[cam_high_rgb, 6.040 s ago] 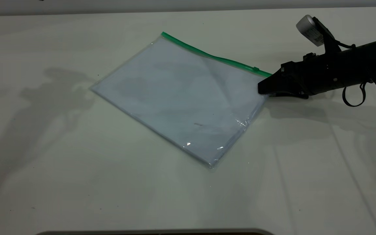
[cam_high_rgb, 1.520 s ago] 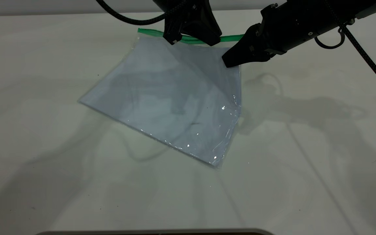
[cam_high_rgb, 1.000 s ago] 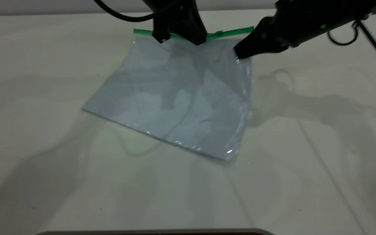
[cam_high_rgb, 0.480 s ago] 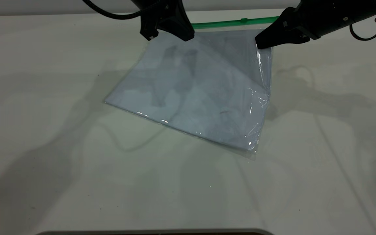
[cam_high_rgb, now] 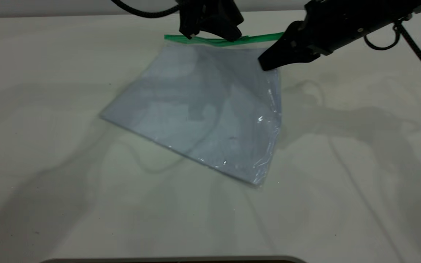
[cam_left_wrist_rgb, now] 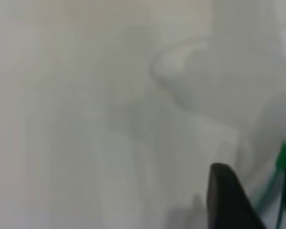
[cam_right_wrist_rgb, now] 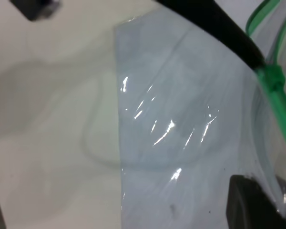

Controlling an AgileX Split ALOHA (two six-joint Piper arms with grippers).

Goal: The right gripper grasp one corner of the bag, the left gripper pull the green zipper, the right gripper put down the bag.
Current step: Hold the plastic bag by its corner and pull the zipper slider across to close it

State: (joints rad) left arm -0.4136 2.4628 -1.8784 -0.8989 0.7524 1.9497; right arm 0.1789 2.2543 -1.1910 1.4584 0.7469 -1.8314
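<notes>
Since half a second ago, the bag [cam_high_rgb: 203, 106] swung back leftward; its green zipper [cam_high_rgb: 225, 39] runs along the table's [cam_high_rgb: 49, 182] far edge.
Exterior view: the right gripper [cam_high_rgb: 269, 62] is clamped on the corner of the bag [cam_high_rgb: 274, 40]; the left gripper [cam_high_rgb: 210, 33], grip unclear, sits on the zipper just left. Left wrist: green strip beside a finger [cam_left_wrist_rgb: 229, 195]. Right wrist: zipper tracks look parted.

Flat matte off-white worktop [cam_high_rgb: 68, 190], faintly speckled, crossed by soft shadows. Flat rectangular clear plastic bag [cam_high_rgb: 203, 109] with pale bluish-white sheets inside; near edge rests on worktop, far green-stripped edge raised.

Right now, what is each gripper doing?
Left gripper: partly open at the green zipper.
Right gripper: shut on the corner of the bag.
</notes>
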